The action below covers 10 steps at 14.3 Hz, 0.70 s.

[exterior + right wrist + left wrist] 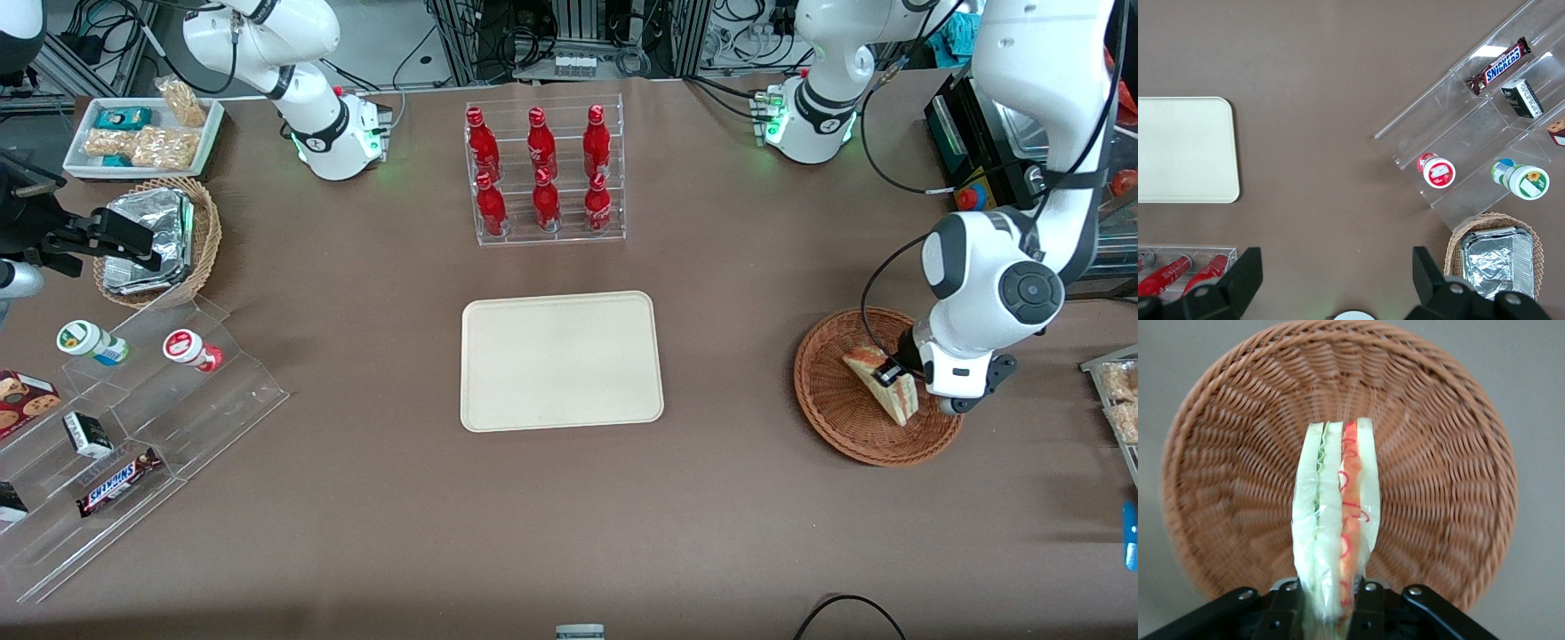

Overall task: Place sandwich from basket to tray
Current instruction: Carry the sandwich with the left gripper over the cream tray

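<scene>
The sandwich (882, 384) (1336, 513) is a plastic-wrapped wedge of pale bread with green and red-orange layers. It stands on edge over the round reddish-brown wicker basket (836, 418) (1238, 473), toward the working arm's end of the table. My left gripper (892, 373) (1332, 608) is shut on the sandwich, one black finger pressing each bread face. In the left wrist view the sandwich stands above the basket floor; whether its lowest edge still touches I cannot tell. The cream-beige tray (561, 361) (1185, 148) lies flat and bare at the table's middle.
A clear rack of red bottles (543, 172) stands farther from the front camera than the tray. Toward the parked arm's end are a tan basket of foil packets (156, 240), a stepped clear display (133, 418) with snacks, and a white snack tray (142, 135).
</scene>
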Available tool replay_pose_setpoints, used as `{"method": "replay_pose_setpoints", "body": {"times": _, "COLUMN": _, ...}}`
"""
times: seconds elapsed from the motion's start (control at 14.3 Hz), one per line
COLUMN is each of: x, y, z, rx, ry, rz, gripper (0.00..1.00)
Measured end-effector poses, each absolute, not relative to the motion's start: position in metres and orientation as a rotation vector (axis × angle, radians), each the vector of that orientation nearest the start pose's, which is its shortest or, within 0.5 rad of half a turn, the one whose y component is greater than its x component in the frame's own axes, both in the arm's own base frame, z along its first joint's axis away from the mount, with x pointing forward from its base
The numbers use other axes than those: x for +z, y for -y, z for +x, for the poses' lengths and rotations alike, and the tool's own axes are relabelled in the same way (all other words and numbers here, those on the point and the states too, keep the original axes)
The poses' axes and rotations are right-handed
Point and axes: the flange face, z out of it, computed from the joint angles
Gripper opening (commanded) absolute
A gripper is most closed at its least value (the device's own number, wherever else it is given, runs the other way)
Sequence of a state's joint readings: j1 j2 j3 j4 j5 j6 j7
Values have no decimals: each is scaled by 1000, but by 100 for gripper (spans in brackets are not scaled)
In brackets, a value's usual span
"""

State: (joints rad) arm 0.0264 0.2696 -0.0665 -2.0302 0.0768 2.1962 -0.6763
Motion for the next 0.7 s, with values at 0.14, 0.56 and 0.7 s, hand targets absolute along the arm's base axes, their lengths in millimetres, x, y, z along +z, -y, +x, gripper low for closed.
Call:
{"method": "replay_pose_setpoints", "body": {"times": 0.14, "x": 340, "y": 65, "z": 583, "rx": 181, "ry": 762, "rz": -2932, "gripper": 7}}
{"method": "replay_pose_setpoints", "body": {"times": 0.56, "x": 344, "y": 252, "z": 553, "rx": 208, "ry": 248, "rz": -3076, "gripper": 6}}
{"method": "replay_pose_setpoints", "body": {"times": 0.7, "x": 330, "y": 311, "z": 538, "rx": 171, "ry": 197, "rz": -3108, "gripper": 6}}
